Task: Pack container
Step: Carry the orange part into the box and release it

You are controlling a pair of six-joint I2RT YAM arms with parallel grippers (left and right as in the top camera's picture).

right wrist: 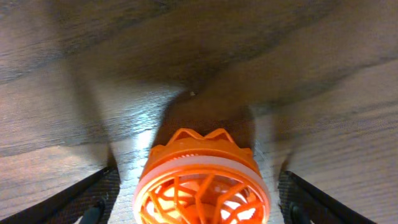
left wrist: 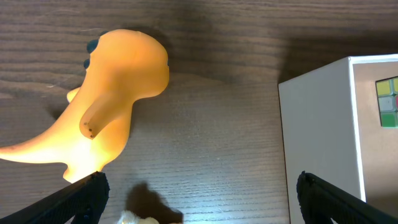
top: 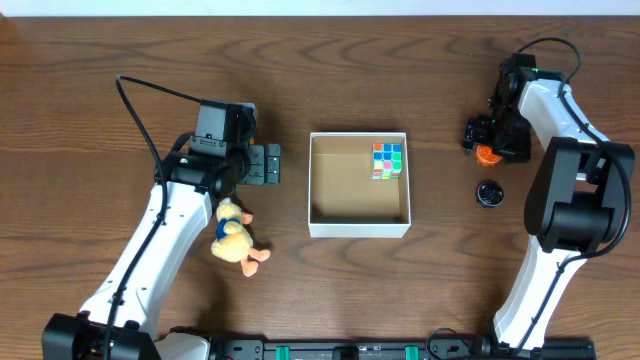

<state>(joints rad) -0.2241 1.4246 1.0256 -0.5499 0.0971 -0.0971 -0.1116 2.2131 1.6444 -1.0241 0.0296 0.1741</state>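
Note:
The container (top: 359, 229) is a shallow white-walled box with a brown floor at the table's middle, and a colourful cube (top: 387, 160) lies in its far right corner. My left gripper (top: 266, 165) hovers open just left of it. In the left wrist view that gripper (left wrist: 202, 199) is open over bare wood, between an orange-yellow dinosaur-like toy (left wrist: 118, 93) and the container wall (left wrist: 317, 130). My right gripper (top: 492, 135) is open at the far right. It straddles a round orange lattice toy (right wrist: 202, 186) with a gap on each side.
A yellow duck plush (top: 235, 238) lies by the left arm, left of the container. A small black round object (top: 488, 193) sits on the table right of the container, just below the orange toy (top: 486, 154).

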